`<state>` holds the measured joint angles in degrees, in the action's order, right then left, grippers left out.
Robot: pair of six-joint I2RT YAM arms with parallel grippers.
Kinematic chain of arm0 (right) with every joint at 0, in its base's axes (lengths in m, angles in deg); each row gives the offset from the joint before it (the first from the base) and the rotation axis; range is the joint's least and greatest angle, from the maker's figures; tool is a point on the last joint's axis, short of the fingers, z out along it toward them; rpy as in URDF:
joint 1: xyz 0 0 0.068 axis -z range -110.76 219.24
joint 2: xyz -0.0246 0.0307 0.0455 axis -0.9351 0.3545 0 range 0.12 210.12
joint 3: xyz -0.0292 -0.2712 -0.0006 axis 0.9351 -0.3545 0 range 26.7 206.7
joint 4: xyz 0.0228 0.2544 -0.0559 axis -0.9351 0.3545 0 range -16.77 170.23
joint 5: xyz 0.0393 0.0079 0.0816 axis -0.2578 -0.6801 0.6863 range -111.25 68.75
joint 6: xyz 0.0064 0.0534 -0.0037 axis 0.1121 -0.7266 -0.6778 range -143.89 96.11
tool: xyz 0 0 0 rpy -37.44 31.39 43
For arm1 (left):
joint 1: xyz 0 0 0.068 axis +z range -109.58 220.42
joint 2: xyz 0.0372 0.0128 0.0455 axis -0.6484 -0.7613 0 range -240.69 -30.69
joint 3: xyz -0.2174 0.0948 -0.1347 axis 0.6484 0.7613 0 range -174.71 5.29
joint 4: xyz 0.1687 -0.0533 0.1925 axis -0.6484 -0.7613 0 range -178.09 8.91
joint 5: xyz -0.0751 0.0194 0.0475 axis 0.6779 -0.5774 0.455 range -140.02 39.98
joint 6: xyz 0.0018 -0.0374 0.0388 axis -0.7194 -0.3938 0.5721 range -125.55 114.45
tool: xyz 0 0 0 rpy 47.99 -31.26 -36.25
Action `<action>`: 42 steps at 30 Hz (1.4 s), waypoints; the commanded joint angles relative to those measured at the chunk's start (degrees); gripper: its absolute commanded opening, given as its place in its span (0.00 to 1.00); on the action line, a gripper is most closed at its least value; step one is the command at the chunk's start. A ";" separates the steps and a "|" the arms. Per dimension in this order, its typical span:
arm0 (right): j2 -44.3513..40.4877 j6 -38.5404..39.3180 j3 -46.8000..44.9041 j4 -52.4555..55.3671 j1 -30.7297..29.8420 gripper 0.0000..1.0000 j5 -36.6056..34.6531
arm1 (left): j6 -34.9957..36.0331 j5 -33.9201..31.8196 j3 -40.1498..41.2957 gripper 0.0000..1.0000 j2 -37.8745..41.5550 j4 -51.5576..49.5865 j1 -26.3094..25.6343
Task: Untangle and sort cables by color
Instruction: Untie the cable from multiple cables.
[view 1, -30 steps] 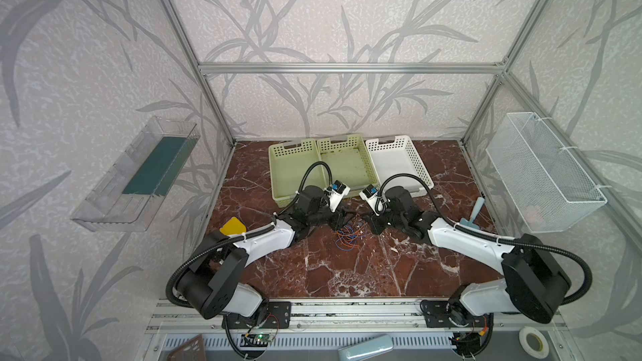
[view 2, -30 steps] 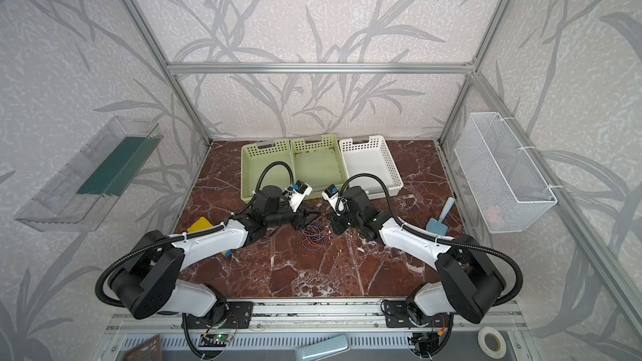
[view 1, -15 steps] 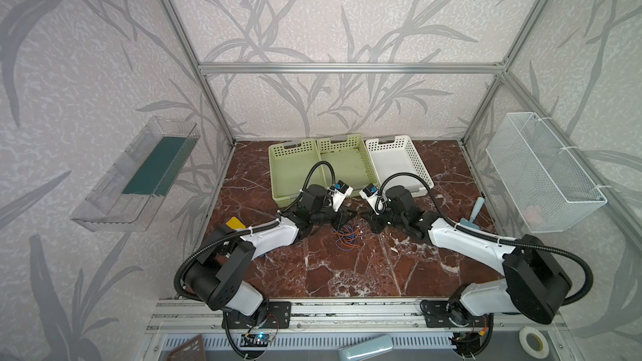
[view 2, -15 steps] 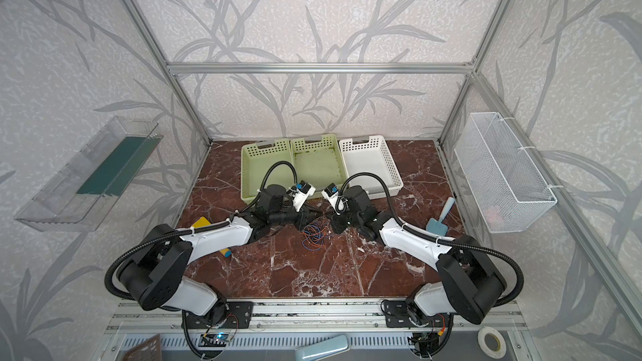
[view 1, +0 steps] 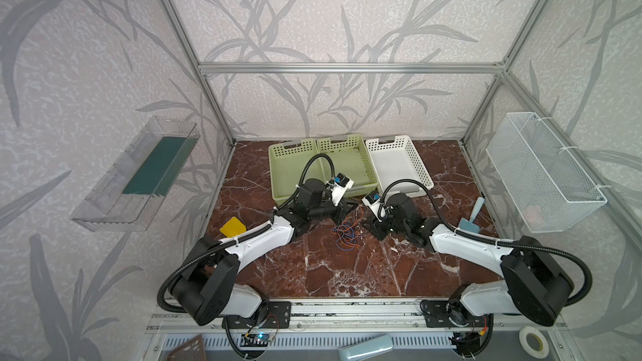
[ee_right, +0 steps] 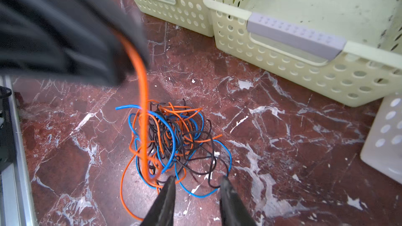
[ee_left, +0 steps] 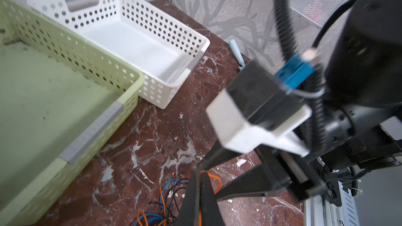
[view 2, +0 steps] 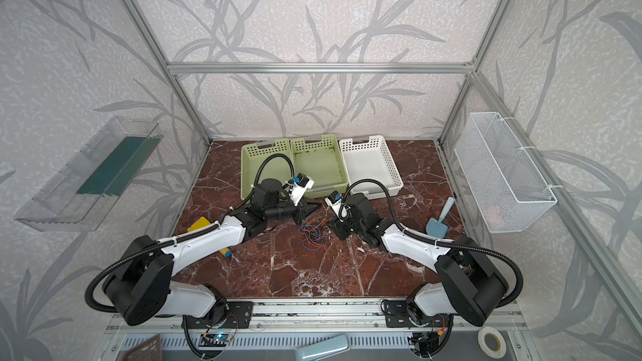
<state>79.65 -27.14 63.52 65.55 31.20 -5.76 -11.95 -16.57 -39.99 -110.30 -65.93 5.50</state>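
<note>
Orange cable [ee_right: 142, 96] is what my coming move turns on. It rises almost straight up out of the tangle [ee_right: 174, 135] on the marble floor into my left gripper [ee_left: 199, 170], whose fingers are pressed together on it. The tangle of blue, orange and black wires lies below and between my two grippers, just in front of the green baskets [view 1: 340, 139] and near the white basket [view 1: 382, 141].

My right gripper [ee_right: 196, 180] hangs at the tangle's near edge. Its fingers are apart, astride a blue loop and clamping nothing. It is the nearer one to the wires, so I judge it should pin the rest down while the left draws the orange strand up along its own line.

The right wrist view shows the taut strand threading through blue and black loops. The left wrist view shows the pinch itself. In both top views the tangle is a small knot, yet they alone show both arms meeting over it.
</note>
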 commanded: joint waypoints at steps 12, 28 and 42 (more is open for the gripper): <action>-7.71 -1.56 -7.59 -23.64 -0.28 0.55 11.73 | 5.26 -3.73 -5.69 0.00 6.46 -2.97 -2.55; -3.30 -5.02 -0.30 -23.89 -1.49 0.01 11.89 | 2.67 -11.59 -4.07 0.00 7.80 4.52 -4.12; -9.06 -7.19 2.43 -14.82 3.78 0.00 7.33 | 4.37 -26.03 6.54 0.83 13.46 10.02 -1.33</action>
<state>71.59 -32.21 63.52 49.61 33.36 1.30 -9.13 -39.00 -36.03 -97.52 -57.27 3.21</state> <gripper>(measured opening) 0.050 0.840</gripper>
